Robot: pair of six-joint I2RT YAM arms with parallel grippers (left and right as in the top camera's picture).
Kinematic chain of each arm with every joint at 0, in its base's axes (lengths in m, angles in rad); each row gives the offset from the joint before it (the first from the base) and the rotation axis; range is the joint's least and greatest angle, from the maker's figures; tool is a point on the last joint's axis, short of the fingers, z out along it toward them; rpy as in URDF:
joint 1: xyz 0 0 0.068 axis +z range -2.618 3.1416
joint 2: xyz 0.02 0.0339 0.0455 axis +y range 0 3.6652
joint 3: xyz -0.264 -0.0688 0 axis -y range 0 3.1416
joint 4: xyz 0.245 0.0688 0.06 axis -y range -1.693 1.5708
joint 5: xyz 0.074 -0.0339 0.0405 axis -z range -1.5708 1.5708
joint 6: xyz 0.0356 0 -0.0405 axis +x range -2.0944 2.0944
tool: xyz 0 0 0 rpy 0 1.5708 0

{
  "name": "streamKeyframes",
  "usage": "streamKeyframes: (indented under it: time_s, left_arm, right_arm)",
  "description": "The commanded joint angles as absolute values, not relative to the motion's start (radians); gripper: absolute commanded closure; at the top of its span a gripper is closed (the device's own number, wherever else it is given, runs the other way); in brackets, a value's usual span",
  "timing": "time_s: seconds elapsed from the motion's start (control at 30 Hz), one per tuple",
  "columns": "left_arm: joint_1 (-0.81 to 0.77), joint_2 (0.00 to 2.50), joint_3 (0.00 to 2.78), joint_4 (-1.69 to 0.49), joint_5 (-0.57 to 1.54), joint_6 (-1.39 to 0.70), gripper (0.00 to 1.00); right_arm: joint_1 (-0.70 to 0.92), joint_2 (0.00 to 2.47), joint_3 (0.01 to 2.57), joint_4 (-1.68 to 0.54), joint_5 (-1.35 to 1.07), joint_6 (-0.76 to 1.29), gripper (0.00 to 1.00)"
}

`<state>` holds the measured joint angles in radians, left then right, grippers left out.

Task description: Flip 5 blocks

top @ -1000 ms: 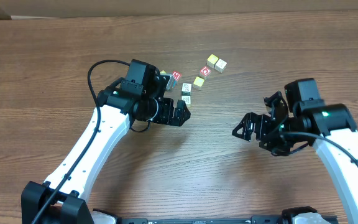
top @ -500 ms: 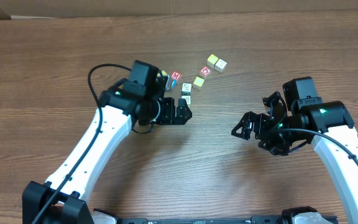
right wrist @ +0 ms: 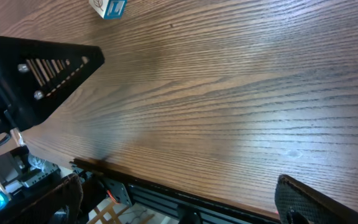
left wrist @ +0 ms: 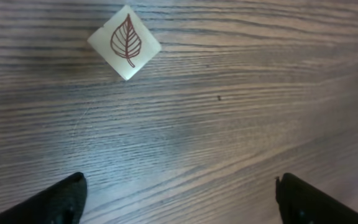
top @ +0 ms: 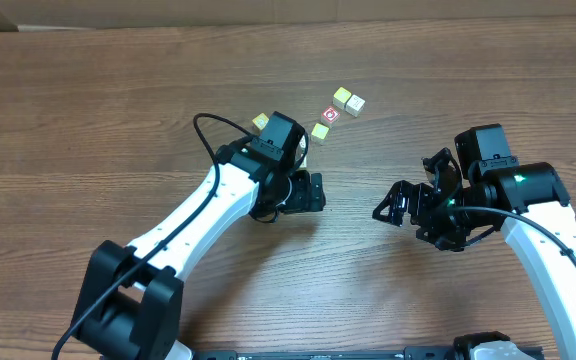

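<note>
Left claw [left wrist: 179, 190] is spread wide with nothing between the fingers, hovering over bare worktop [left wrist: 229, 112]. Leaf block [left wrist: 124, 42] sits upper left in the left wrist view, ahead of the claw, off-centre and corner-on to it. Probably lining up. It should centre on the block, twist to meet flat faces, pinch lightly, then tip it. Right claw [top: 408, 210] is spread and empty, well apart from the blocks [top: 341, 97].

Blocks [top: 320, 131] loosely clustered; cream leaf block [left wrist: 124, 42] flat, leaf up.
</note>
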<state>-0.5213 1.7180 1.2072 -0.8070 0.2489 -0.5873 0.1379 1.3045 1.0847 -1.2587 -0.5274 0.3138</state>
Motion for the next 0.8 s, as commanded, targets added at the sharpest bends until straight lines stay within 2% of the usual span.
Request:
streamKeyframes:
  time_s: [0.0, 0.17, 0.27, 0.33, 0.5, 0.57, 0.63, 0.77]
  left_arm:
    - [-0.516, 1.753, 1.226, -0.804, 0.2, -0.661, 0.17]
    - [-0.509, 1.83, 1.226, -0.791, 0.146, -0.743, 0.2]
    - [-0.507, 1.882, 1.227, -0.748, 0.135, -0.765, 0.18]
    - [-0.504, 1.903, 1.227, -0.711, 0.134, -0.774, 0.24]
    - [-0.503, 1.909, 1.232, -0.636, 0.111, -0.815, 0.28]
    - [-0.503, 1.909, 1.235, -0.625, 0.091, -0.851, 0.35]
    - [-0.503, 1.909, 1.236, -0.619, 0.071, -0.881, 0.36]
    - [-0.503, 1.909, 1.236, -0.614, 0.044, -0.906, 0.47]
  right_arm:
    - [0.136, 1.298, 1.113, -1.261, -0.533, 0.31, 0.0]
    - [0.136, 1.298, 1.113, -1.27, -0.533, 0.31, 0.0]
    - [0.136, 1.298, 1.113, -1.274, -0.533, 0.31, 0.0]
    - [0.136, 1.298, 1.113, -1.275, -0.533, 0.31, 0.0]
    - [0.136, 1.298, 1.113, -1.277, -0.532, 0.307, 0.0]
    - [0.136, 1.298, 1.113, -1.277, -0.532, 0.307, 0.0]
    - [0.136, 1.298, 1.113, -1.277, -0.525, 0.307, 0.0]
    - [0.136, 1.298, 1.113, -1.277, -0.503, 0.307, 0.0]
